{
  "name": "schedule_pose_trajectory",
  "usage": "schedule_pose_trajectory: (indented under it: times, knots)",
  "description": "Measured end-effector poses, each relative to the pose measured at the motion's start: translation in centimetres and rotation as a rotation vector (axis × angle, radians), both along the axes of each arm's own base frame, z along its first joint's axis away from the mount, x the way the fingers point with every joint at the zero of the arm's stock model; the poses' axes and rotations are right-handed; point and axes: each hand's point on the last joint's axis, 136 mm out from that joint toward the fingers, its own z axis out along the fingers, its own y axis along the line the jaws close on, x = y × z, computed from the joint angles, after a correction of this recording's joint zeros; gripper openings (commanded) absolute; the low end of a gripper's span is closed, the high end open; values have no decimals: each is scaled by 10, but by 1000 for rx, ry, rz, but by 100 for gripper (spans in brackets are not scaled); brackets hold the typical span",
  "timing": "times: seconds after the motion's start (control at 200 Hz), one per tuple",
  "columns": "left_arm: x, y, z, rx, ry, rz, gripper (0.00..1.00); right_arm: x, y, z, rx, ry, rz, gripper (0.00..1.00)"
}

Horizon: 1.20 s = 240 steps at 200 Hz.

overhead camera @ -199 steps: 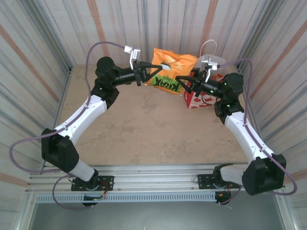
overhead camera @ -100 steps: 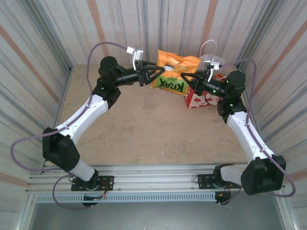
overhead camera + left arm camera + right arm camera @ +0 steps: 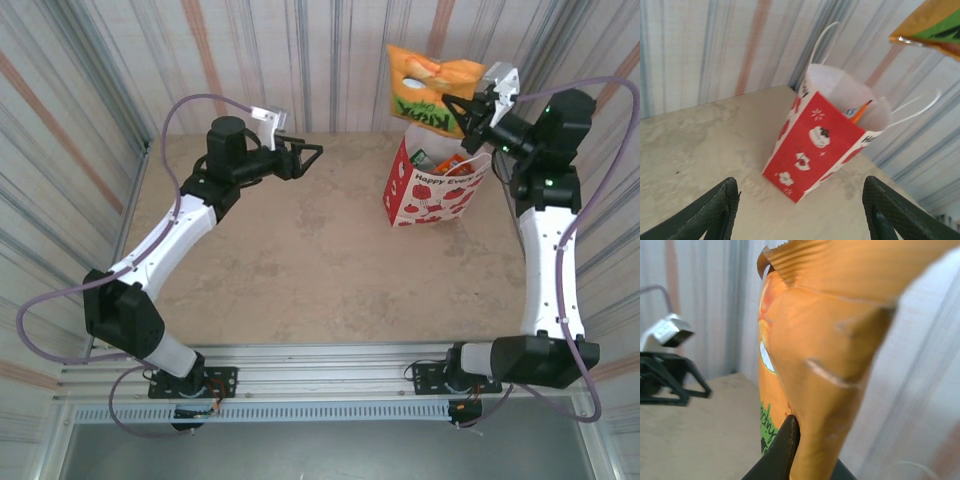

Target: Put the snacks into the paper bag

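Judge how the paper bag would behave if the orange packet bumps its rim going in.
The paper bag would probably tip or slide: it stands tall on a small base, free on the table. Its thin walls look likely to flex rather than resist. The packets inside may steady it a little.

One paper bag (image 3: 430,195) stands at one o'clock on the desk (image 3: 300,265). One orange snack packet (image 3: 428,85) is above it. At least two packet tops (image 3: 455,162) show inside; any more are hidden. Two pincers: left pincer (image 3: 308,155) at eleven o'clock, right pincer (image 3: 457,108) at one.
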Motion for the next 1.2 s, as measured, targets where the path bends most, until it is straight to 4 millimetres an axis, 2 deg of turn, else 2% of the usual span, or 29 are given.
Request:
schedule_pose_trajectory:
  times: [0.11, 0.22, 0.461, 0.666, 0.857, 0.937, 1.202]
  knots:
    - [1, 5, -13, 58, 11, 14, 68, 25, -20, -11, -103, 4, -78, 7]
    - [-1, 7, -23, 99, 26, 17, 67, 49, -36, -35, -222, 34, -125, 5]
    - [3, 8, -42, 152, 62, 8, 66, 75, -52, -83, -443, 134, -123, 7]
    - [9, 5, -59, 175, 104, 3, 64, 83, -57, -124, -624, 238, -95, 7]
    - [13, 3, -61, 179, 114, 3, 64, 84, -60, -162, -749, 350, -53, 7]
    - [14, 3, -60, 179, 114, 3, 63, 81, -64, -170, -798, 383, -50, 8]
    - [21, 0, -67, 183, 127, 1, 62, 72, -78, -177, -917, 421, -71, 8]
